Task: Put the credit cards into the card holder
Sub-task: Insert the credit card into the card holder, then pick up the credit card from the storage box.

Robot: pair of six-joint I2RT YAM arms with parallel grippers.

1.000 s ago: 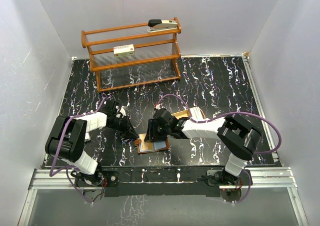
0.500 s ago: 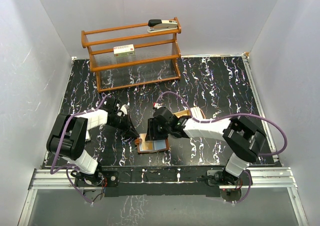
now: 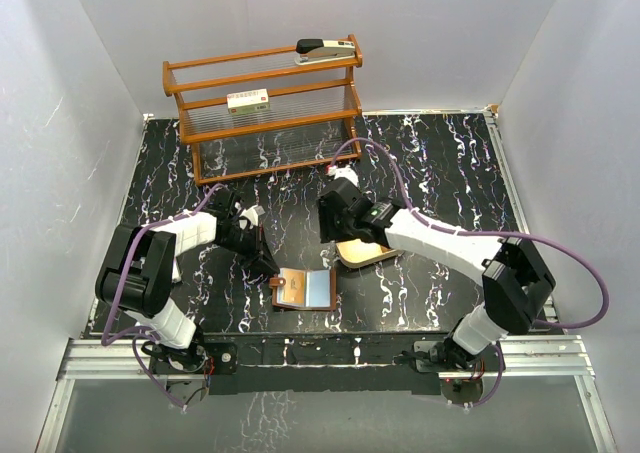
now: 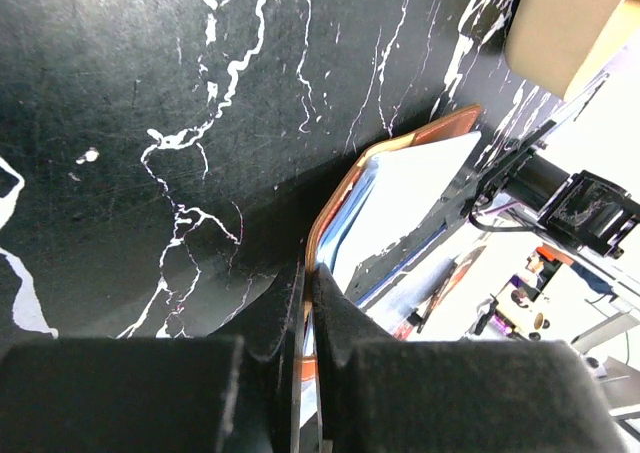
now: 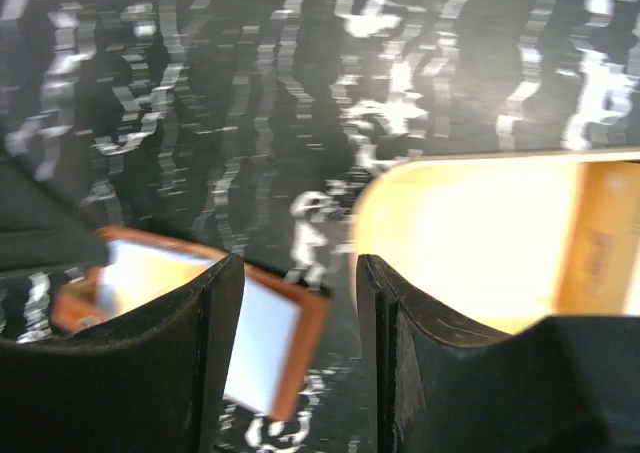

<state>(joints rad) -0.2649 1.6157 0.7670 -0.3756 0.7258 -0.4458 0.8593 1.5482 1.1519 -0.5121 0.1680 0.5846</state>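
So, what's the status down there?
Left tool shut on card holder edge. Right tool open, empty, beside tray. Card lying in open holder. Nothing blocking.

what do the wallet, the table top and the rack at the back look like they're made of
Card holder: probably leather, matte brown outside with a tan lining; it folds softly.
Table top: black with white veins and a slight sheen. It looks like marble, but could be a printed laminate.
Rack: orange-brown varnished wood rails with clear ribbed panels, glass or acrylic, can't tell which.

High fixed view from the near side, two close wrist views, all sharing card holder [image 3: 292,291]
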